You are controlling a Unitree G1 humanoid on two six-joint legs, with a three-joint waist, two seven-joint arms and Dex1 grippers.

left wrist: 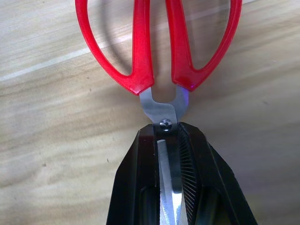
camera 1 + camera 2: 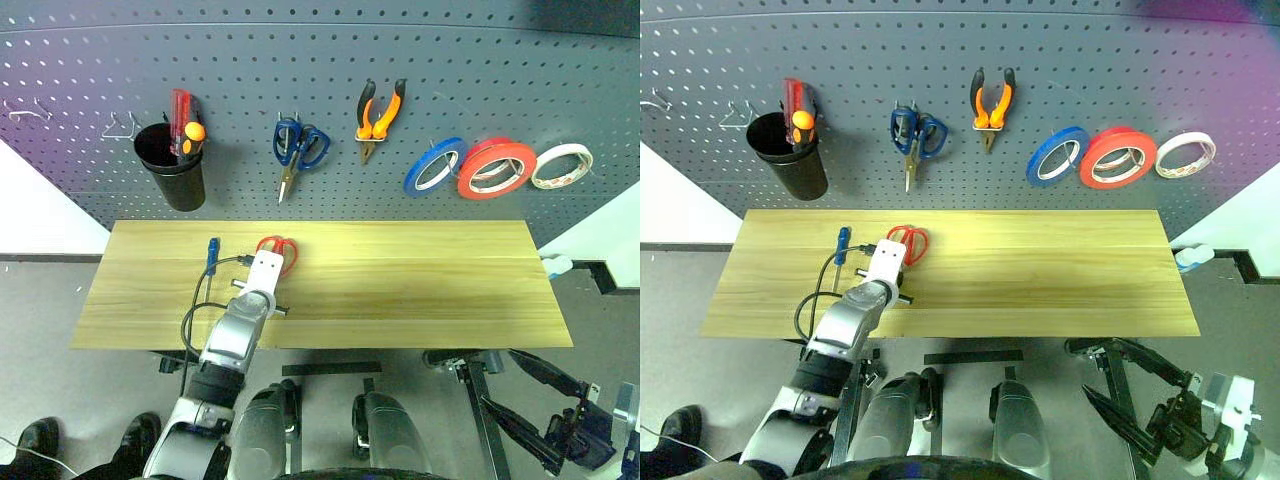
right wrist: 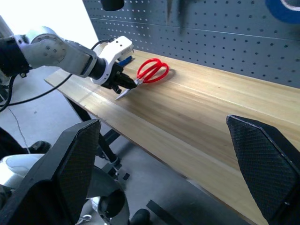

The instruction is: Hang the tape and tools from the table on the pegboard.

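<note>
The red-handled scissors (image 1: 159, 51) are low over the wooden table (image 2: 420, 300), handles toward the pegboard (image 2: 300, 50). My left gripper (image 1: 168, 136) is shut on their blades just behind the pivot; in the head view it (image 2: 268, 266) sits left of centre. A small blue-handled screwdriver (image 2: 212, 254) lies just left of it. The orange-and-black pliers (image 2: 380, 112) and the red tape (image 2: 496, 167) hang on the pegboard. My right gripper (image 2: 498, 377) stands open below the table's front right, fingers (image 3: 70, 164) wide apart, holding nothing.
On the pegboard hang blue-handled scissors (image 2: 298, 145), a blue roll (image 2: 433, 165), a whitish roll (image 2: 561, 165) and a black cup (image 2: 172, 160) holding red and orange screwdrivers. Bare wire hooks (image 2: 120, 128) are at the far left. A person's shoes (image 2: 40, 440) show at the lower left.
</note>
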